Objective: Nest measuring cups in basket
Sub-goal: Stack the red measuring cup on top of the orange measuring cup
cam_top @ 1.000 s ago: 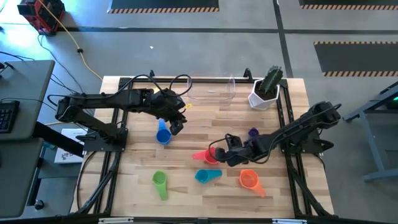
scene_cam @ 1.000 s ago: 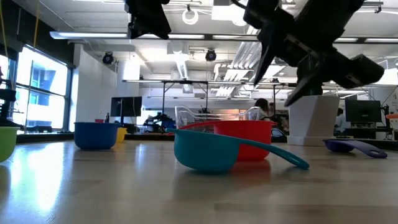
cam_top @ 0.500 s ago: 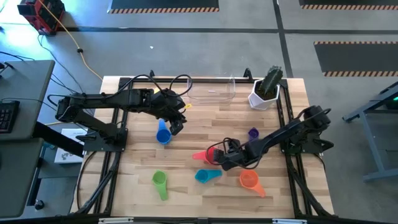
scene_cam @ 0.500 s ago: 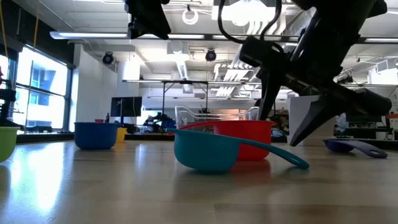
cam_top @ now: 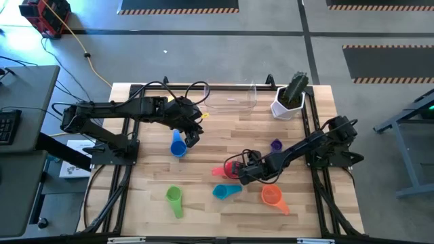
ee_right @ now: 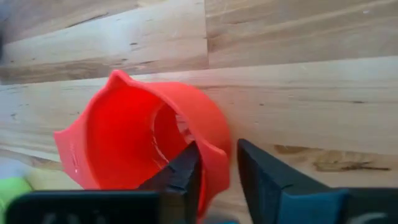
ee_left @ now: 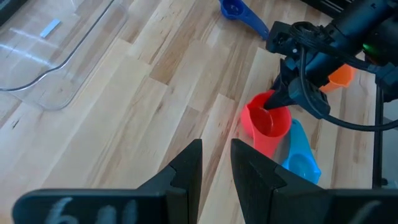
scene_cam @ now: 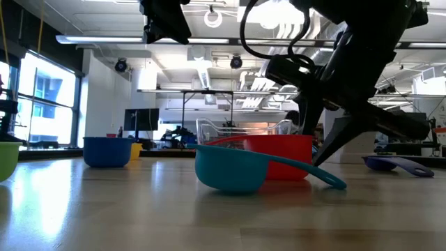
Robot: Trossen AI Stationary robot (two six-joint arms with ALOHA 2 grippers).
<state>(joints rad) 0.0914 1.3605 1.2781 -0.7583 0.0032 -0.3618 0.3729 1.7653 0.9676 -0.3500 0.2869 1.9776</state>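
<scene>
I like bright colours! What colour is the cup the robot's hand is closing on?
Red. The right hand is closing on the red cup, clearest in its wrist view.

This is a robotics lab or test hall set in a large open industrial room, with a pale butcher-block wooden table (cam_top: 224, 146) mounted inside a black metal frame (cam_top: 122, 176) that carries the arms, standing on a grey concrete floor (cam_top: 203, 54) marked with black-and-yellow hazard-striped mats (cam_top: 180, 7). Beside the table a grey desk with a black keyboard (cam_top: 7, 125) and a red machine trailing a yellow cable (cam_top: 71, 34) sit on the floor. Seen level across the table, the room behind has an exposed ceiling with white ducts and hanging lights (scene_cam: 209, 66), tall windows (scene_cam: 42, 94), and workstations with dark monitors (scene_cam: 143, 120).
</scene>
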